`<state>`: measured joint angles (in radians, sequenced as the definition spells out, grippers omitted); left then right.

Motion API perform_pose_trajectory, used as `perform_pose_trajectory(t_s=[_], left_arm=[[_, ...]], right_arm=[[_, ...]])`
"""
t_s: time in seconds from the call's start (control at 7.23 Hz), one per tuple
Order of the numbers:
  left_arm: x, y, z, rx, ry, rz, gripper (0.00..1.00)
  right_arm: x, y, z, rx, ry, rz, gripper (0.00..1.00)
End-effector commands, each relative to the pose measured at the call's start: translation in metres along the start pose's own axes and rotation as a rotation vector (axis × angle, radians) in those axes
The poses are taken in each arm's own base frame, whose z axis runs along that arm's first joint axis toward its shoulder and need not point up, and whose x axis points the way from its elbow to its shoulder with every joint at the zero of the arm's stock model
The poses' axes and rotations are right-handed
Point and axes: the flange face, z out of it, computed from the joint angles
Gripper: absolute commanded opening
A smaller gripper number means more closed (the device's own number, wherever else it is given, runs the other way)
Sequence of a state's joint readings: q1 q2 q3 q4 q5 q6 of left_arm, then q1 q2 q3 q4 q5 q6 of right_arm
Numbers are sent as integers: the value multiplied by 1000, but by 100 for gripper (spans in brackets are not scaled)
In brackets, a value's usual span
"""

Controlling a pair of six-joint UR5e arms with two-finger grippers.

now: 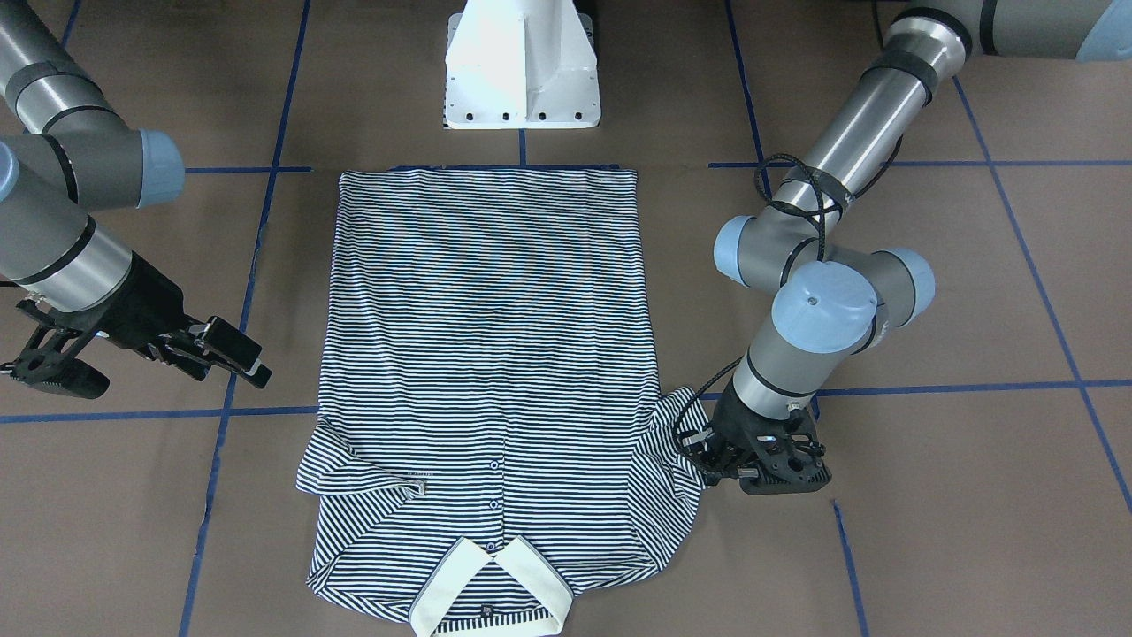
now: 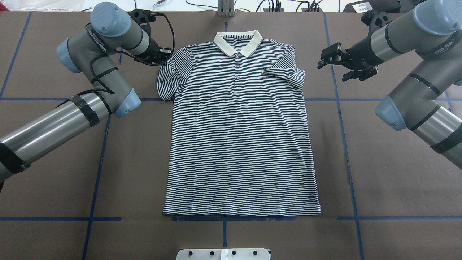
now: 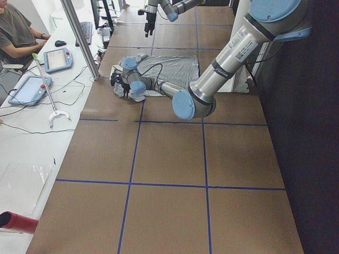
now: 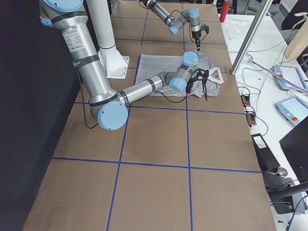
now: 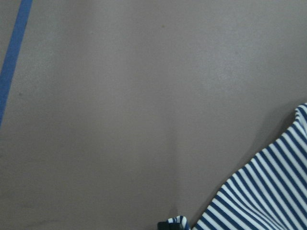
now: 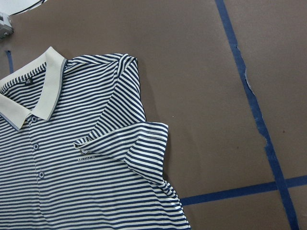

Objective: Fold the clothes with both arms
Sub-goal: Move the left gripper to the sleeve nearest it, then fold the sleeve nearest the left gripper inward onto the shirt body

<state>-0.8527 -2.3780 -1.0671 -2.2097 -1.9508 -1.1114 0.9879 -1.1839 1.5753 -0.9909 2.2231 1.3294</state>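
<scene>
The navy-and-white striped polo shirt point(image 1: 495, 336) point(image 2: 240, 137) lies flat, face up, collar point(image 2: 238, 43) at the far edge from the robot. Its sleeve on my right side is folded in over the chest point(image 2: 288, 74) point(image 6: 139, 143). My left gripper point(image 2: 163, 55) point(image 1: 707, 460) sits low at the edge of the other sleeve point(image 2: 169, 76). The left wrist view shows a bit of striped cloth point(image 5: 180, 220) between its jaws, so it looks shut on that sleeve. My right gripper point(image 2: 334, 68) point(image 1: 172, 376) is open and empty, above the table beside the folded sleeve.
The white pedestal base point(image 1: 522, 71) point(image 2: 223, 254) stands at the robot's edge, just past the shirt's hem. Blue tape lines point(image 2: 343, 137) cross the brown table. A side bench with tablets point(image 3: 58, 58) and a seated person point(image 3: 16, 32) lies beyond the collar end.
</scene>
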Motion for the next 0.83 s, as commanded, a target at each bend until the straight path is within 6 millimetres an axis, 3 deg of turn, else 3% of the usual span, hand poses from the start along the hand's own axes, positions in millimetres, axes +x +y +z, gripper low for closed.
perform_pose_trajectory(t_s=[0.0,0.14,0.28,0.41,0.69], left_arm=[[47,-2,-23,1,16,-56,0],[68,12,-15,-15,24,-65,0],[90,11,-5,-9,11,-92,0],[101,9,9,12,-17,-97,0],[105,14,15,39,-8,-87,0]], right_arm=[[-1,0,-1,-1,-2,-1,100],[-1,0,-1,-1,-2,-1,100],[-3,1,-1,-2,-5,-3,100],[-3,1,-1,0,-5,-3,100],[-3,0,-1,0,-4,-2,100]])
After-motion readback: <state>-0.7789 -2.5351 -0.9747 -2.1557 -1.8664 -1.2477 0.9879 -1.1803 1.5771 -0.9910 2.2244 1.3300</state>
